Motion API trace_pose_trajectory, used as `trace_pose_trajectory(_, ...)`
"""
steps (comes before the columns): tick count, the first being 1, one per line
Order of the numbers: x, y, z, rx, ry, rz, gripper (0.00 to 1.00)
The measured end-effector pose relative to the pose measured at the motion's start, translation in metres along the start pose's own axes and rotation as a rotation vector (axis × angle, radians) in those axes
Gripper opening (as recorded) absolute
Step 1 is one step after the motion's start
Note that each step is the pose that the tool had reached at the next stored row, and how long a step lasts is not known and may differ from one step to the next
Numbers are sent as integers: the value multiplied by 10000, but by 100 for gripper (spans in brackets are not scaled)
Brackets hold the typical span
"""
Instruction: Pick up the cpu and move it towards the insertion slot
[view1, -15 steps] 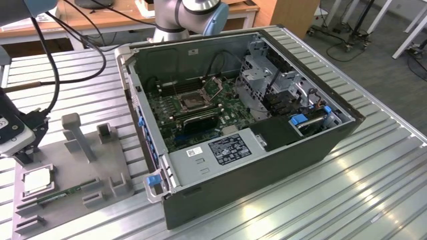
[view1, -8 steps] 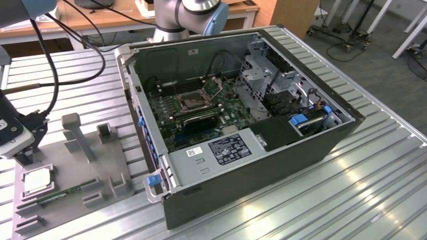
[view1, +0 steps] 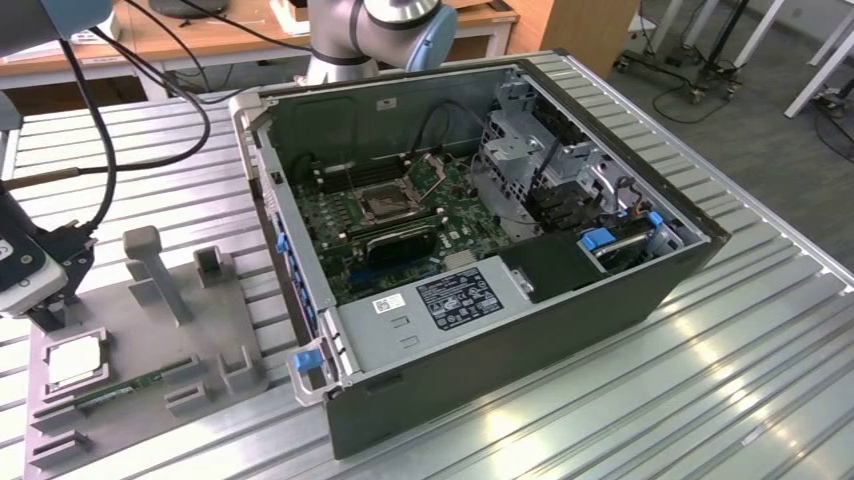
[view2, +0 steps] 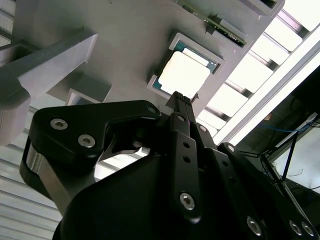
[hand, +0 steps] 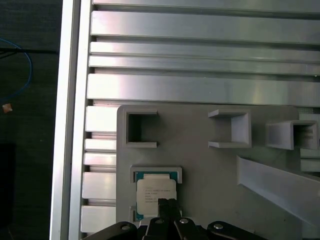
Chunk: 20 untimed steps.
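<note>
We see the arm (view1: 380, 25) rise behind the open computer case (view1: 534, 340), while the gripper (view1: 51, 318) hangs at the exterior view's left over a grey fixture plate (view1: 120, 345). In both wrist views its fingers are drawn tightly together with nothing between them, the tips poised over one edge of the cpu (hand: 155, 192); they do not touch it. The cpu lies flat in its square framed pocket on the plate, silver top up. Just beside it a green memory stick (view1: 134, 384) rests in a narrow holder. The insertion slot (view1: 387, 204) sits well apart on the board inside the case. Everything stands on a ribbed aluminium tabletop (view1: 747, 330), with a wooden desk (view1: 227, 35) behind.
</note>
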<state>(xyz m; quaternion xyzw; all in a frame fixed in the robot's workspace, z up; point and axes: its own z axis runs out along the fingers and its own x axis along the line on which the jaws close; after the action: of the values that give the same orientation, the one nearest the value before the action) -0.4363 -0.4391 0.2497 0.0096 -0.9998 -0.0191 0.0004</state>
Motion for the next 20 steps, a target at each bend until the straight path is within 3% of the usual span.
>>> trace_pose_trajectory(20,23,-4,114,0,0,0,11)
